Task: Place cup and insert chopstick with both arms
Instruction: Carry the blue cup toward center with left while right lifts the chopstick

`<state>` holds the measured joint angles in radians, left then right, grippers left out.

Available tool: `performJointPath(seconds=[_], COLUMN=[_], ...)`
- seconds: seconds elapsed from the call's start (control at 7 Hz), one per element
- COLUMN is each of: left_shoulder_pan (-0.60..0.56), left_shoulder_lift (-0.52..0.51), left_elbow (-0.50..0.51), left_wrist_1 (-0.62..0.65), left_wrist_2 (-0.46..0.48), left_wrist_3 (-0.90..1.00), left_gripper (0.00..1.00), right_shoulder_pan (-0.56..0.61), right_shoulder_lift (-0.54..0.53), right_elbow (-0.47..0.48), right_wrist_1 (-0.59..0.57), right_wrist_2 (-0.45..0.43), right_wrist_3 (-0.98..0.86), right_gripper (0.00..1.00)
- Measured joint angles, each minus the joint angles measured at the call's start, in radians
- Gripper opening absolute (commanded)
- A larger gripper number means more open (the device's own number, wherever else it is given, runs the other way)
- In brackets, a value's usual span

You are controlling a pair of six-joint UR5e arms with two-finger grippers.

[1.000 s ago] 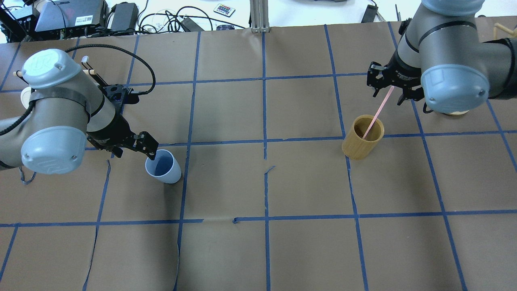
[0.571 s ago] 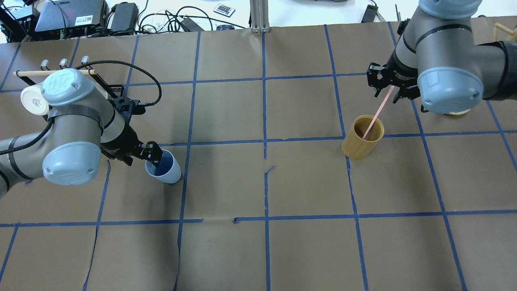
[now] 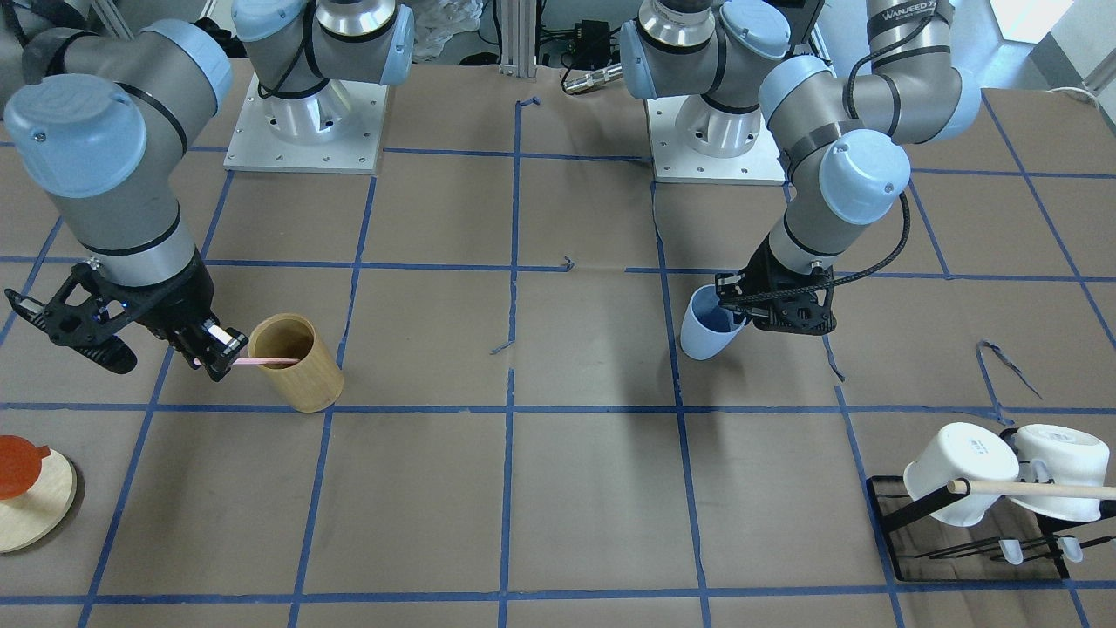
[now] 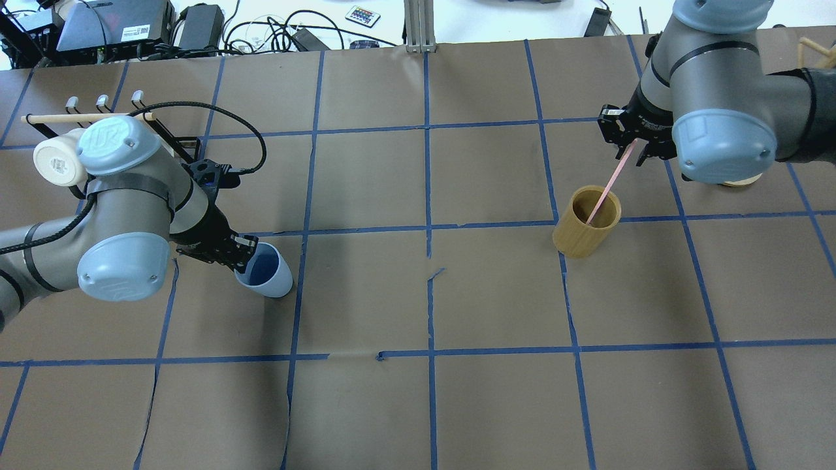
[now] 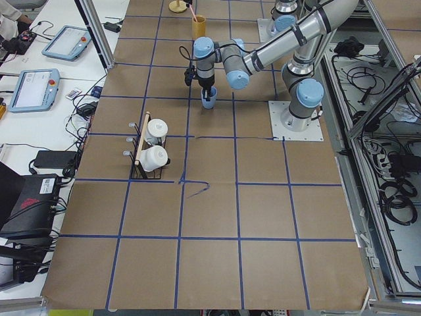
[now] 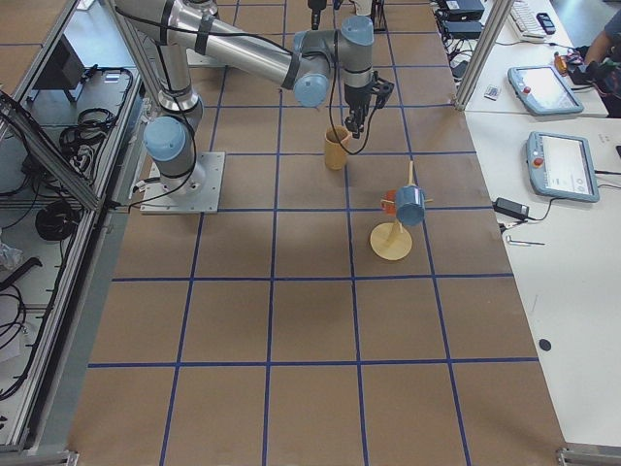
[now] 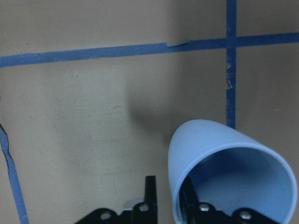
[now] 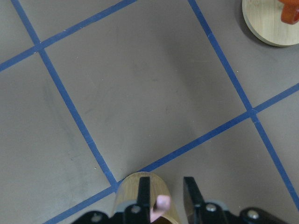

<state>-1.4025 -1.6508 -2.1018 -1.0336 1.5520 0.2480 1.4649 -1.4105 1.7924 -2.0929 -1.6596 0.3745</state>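
Observation:
The light blue cup (image 4: 271, 279) stands left of the table's middle; it also shows in the front view (image 3: 700, 338) and the left wrist view (image 7: 210, 144). My left gripper (image 4: 247, 256) (image 7: 167, 186) straddles its near rim, one finger inside and one outside, with a gap showing at the outer finger. A pink chopstick (image 4: 609, 184) (image 3: 261, 360) leans in the tan bamboo cylinder (image 4: 584, 238). My right gripper (image 4: 629, 151) (image 8: 166, 184) brackets the stick's top end (image 8: 162, 205), jaws narrow, with slim gaps on both sides.
A black rack (image 3: 907, 506) with two white mugs and a pale wooden rod (image 3: 1037, 488) stands beyond the left arm (image 4: 55, 163). A round wooden stand (image 3: 35, 501) with an orange piece sits past the right gripper (image 8: 275, 18). Blue tape lines grid the brown table.
The left gripper moved down onto the cup's rim, one finger going inside. Both grippers' jaws narrowed. The cup and the chopstick kept their places.

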Motion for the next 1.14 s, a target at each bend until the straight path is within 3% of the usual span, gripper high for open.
performJointPath(seconds=[0.29, 0.57, 0.71, 1.0, 1.14], left_shoulder_pan=[-0.1, -0.274, -0.352, -0.464, -0.501], left_shoulder_lift=[0.001, -0.029, -0.059, -0.137, -0.168], left_elbow=[0.077, 0.168, 0.189, 0.225, 0.245], left_wrist_1=[-0.03, -0.084, -0.054, 0.029, 0.041], left_wrist_2=[0.003, -0.005, -0.015, -0.012, 0.008], left_wrist_3=[-0.098, -0.294, -0.381, -0.506, -0.544], left_gripper=[0.0, 0.0, 0.0, 0.0, 0.0], right_shoulder_pan=[0.0, 0.0, 0.0, 0.0, 0.001], right_shoulder_lift=[-0.001, -0.001, -0.001, -0.001, -0.002], right_elbow=[-0.004, -0.003, -0.002, -0.003, -0.005], right_wrist_1=[0.001, 0.003, 0.005, 0.008, 0.009], right_wrist_2=[0.011, 0.013, 0.014, 0.017, 0.018], right_wrist_3=[0.009, 0.006, 0.005, 0.0, -0.001], right_gripper=[0.36, 0.33, 0.12, 0.0, 0.0])
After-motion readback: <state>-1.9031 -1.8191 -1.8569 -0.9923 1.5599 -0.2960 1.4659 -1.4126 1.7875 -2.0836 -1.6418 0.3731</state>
